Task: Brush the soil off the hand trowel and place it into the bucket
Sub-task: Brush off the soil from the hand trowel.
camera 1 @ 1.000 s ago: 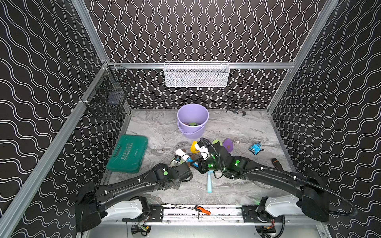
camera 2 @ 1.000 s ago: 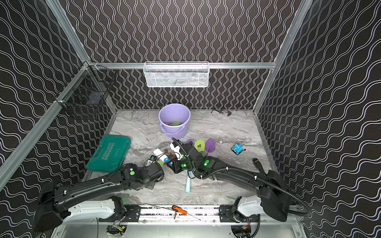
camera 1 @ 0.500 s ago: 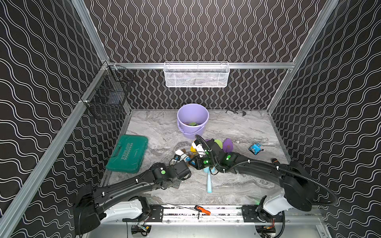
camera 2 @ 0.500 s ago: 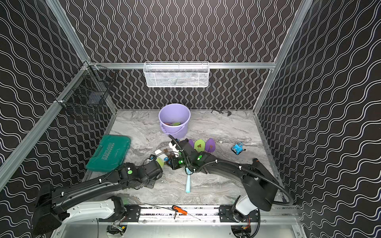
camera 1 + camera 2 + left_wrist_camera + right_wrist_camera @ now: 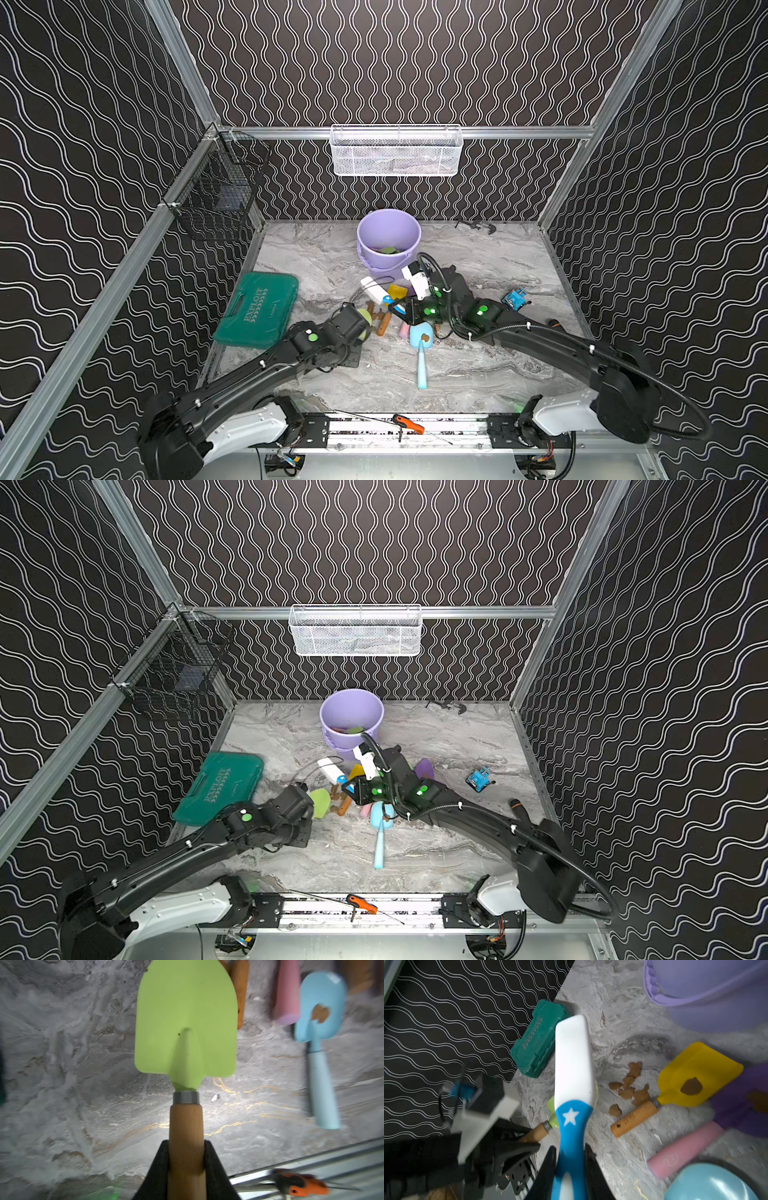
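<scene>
Left gripper (image 5: 186, 1155) is clamped on the wooden handle of the green trowel (image 5: 186, 1022), a black finger pressed to each side; from the left wrist the blade looks bare but for a few dark specks, with the marble tabletop (image 5: 72, 1064) behind it; off to one side lie a pink handle (image 5: 287, 991) and a light blue trowel (image 5: 316, 1057) with a brown clump of soil (image 5: 321, 1014) on its blade; an orange-handled screwdriver (image 5: 301, 1185) rests on the metal rail (image 5: 259, 1176); from the right wrist, the right gripper (image 5: 570, 1159) is closed around the blue grip of the white-and-blue brush (image 5: 573, 1064), whose white end points away from the jaws; more soil (image 5: 631, 1088) lies loose on the tabletop beside the wooden handle of a yellow trowel (image 5: 699, 1068), which carries a clump of its own; a purple trowel (image 5: 741, 1105) just beside it shows a brown patch too; the lilac bucket (image 5: 716, 1001) stands close behind them, and a green tool case (image 5: 539, 1043) lies by the wall (image 5: 446, 1022); in both top views the bucket (image 5: 374, 259) (image 5: 336, 739) stands upright at the middle back of the tabletop with something green inside; the green trowel's blade (image 5: 365, 320) pokes out in front of it, outside the bucket, close to the brush (image 5: 376, 291); a white mesh basket (image 5: 395, 151) hangs on the back rail (image 5: 519, 132).
</scene>
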`<control>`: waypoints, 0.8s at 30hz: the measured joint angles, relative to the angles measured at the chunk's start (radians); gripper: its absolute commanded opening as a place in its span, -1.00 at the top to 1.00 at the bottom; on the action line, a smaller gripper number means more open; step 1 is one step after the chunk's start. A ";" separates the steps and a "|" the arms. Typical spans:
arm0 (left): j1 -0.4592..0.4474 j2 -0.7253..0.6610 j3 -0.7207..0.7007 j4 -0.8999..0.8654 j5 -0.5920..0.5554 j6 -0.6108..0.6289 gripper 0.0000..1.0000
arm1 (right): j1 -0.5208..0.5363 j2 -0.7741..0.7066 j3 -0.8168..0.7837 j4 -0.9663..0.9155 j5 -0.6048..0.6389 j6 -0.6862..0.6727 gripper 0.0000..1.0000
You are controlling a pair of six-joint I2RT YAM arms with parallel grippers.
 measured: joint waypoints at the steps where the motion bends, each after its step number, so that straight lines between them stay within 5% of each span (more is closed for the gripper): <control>1: 0.051 -0.014 -0.007 0.031 0.070 0.004 1.00 | -0.003 -0.027 -0.027 0.002 0.001 0.016 1.00; 13: 0.618 -0.052 -0.031 0.339 0.941 -0.061 1.00 | -0.072 -0.356 -0.317 0.166 0.049 0.193 1.00; 19: 0.692 -0.057 -0.157 0.607 1.171 -0.291 1.00 | -0.083 -0.402 -0.414 0.316 -0.002 0.287 1.00; 24: 0.698 -0.065 -0.206 0.755 1.227 -0.404 1.00 | -0.085 -0.360 -0.418 0.438 -0.071 0.343 1.00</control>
